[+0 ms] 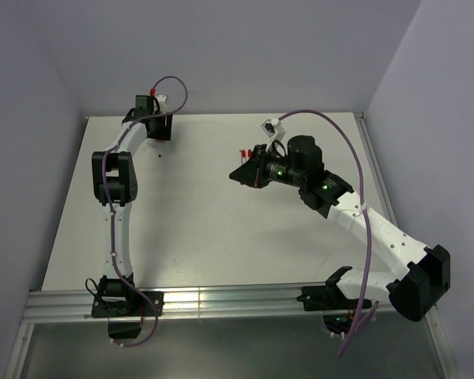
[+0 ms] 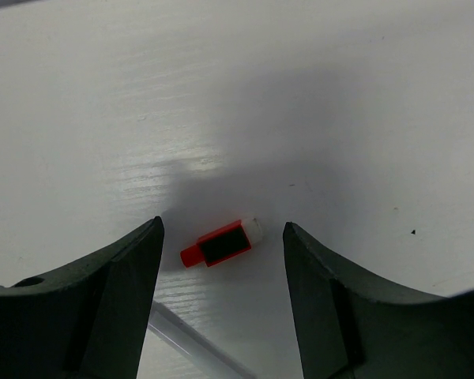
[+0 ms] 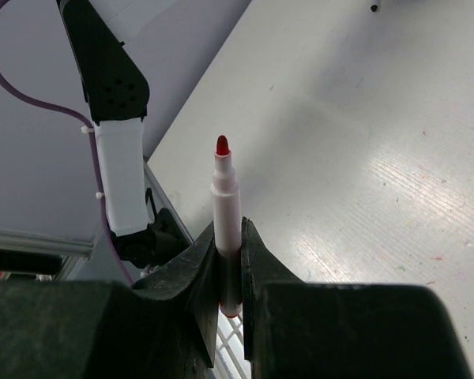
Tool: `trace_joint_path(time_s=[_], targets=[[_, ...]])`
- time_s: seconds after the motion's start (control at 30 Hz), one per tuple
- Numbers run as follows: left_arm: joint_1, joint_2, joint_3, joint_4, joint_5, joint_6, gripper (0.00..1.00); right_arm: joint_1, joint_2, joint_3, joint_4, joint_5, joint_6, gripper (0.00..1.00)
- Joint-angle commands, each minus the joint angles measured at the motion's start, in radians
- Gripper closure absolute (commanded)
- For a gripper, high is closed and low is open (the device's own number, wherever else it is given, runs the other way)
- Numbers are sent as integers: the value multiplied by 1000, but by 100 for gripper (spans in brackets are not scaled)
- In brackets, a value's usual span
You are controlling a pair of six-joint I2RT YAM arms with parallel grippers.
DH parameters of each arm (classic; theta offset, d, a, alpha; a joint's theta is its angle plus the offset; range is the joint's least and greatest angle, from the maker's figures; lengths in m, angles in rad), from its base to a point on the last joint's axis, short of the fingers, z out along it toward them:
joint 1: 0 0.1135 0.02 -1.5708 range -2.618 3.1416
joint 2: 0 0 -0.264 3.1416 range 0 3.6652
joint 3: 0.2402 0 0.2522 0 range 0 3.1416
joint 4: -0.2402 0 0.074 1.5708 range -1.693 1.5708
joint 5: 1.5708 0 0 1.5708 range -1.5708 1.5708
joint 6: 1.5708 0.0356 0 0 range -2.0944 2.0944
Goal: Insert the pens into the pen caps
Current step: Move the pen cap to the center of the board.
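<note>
My right gripper point(image 3: 230, 241) is clamped on a pen point(image 3: 226, 201), red tip bare. My left gripper point(image 2: 223, 230) is wide open and empty, straddling a red cap point(image 2: 220, 245) lying flat on the table point(image 2: 316, 95). Step in hand: cap pickup. Next, I judge: close squarely on the cap, then line its mouth up with the tip.

The table point(image 2: 316, 95) is showing a white, faintly glossy face, finely streaked and catching a soft glare. On it, the red pen cap point(image 2: 221, 245) is looking like smooth plastic with a matt black panel. The left gripper point(image 2: 223, 224) and right gripper point(image 3: 231, 230) are presenting jaws of dark, matt, slightly grainy plastic. The marker pen point(image 3: 226, 201) is gleaming as smooth white plastic, its red tip duller. The near rail point(image 1: 221, 300) is shining like brushed metal.
</note>
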Motion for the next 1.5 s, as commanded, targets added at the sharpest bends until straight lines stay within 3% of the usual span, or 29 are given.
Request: trace_joint_path(time_s=[0.0,0.3,1.1,1.47], targets=[[6,-16,-10,12,29,5,33,-7,-18,-7,41,-10,-5,100],[7,-20,-22,16,51,2,37,-8,-22,-13,41,-6,-6,100],[-50,-26,-29,-29,14,-52,67,-7,-45,-31,50,-10,-8,100],[-62,-107,-151,-21,-35,-217,74,-7,-58,-36,49,-5,-17,100]])
